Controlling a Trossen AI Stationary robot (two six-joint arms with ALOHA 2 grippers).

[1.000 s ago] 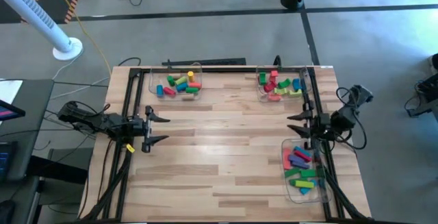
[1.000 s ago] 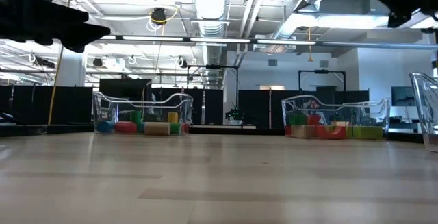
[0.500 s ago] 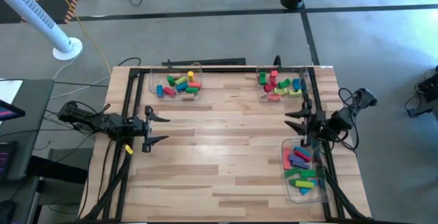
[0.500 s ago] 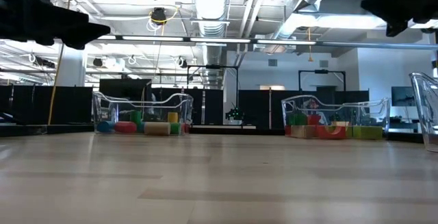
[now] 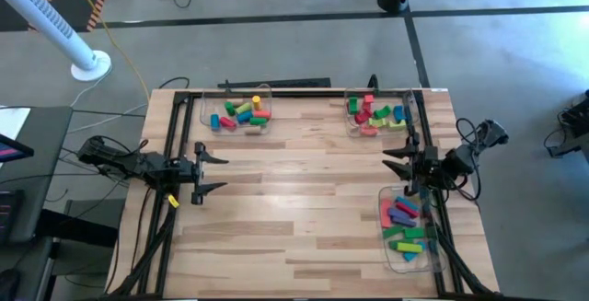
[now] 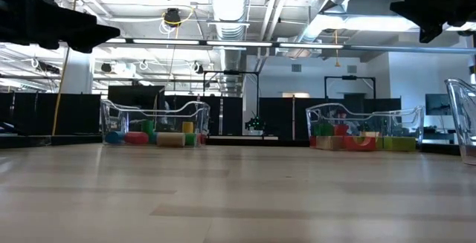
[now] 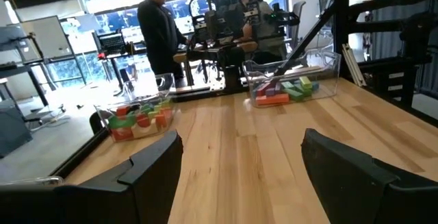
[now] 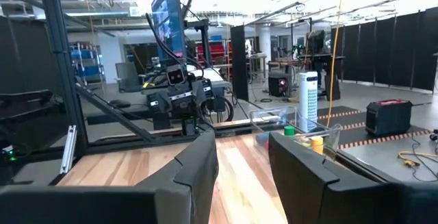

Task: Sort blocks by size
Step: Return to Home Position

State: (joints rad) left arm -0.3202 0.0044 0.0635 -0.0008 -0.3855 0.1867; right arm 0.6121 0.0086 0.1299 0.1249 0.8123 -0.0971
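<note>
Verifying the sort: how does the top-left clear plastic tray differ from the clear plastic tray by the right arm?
Top-left clear plastic tray lies crosswise, holding short coloured wooden blocks; right-side clear plastic tray lies along the table's right edge, holding longer wooden bars. Both hold mixed colours.

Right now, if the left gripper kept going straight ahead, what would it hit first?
Probably the right gripper: the left gripper points across bare table roughly towards it, though their heights may differ.

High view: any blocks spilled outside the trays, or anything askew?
Nothing stands out. The blocks all lie inside the three clear trays, none on the table, and the left gripper and right gripper hover open and empty at opposite table edges.
</note>
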